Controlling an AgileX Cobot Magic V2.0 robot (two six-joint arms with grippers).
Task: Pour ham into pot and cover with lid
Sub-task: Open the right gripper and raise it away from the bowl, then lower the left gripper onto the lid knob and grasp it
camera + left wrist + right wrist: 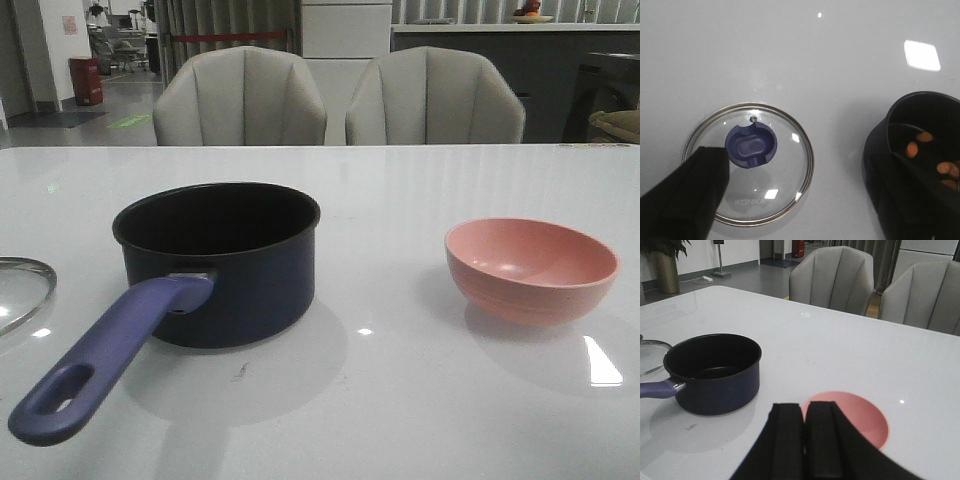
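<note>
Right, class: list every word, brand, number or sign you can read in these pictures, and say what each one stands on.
"KONKA": white lettering on the round clear glass lid with the metal rim, near its edge, seen in the left wrist view.
Pale sign on the far wall, front view: too small and blurred to read.
Dark navy round saucepan and salmon-pink round bowl: no markings visible.

Dark navy pot [222, 262] with purple-blue handle [108, 355] — orange-pink ham [935, 159] inside. Clear glass lid [748, 164], metal rim, blue knob [751, 146], white "KONKA" lettering. Salmon-pink bowl [530, 268] — plain, unpatterned — on glossy white table [420, 400].
</note>
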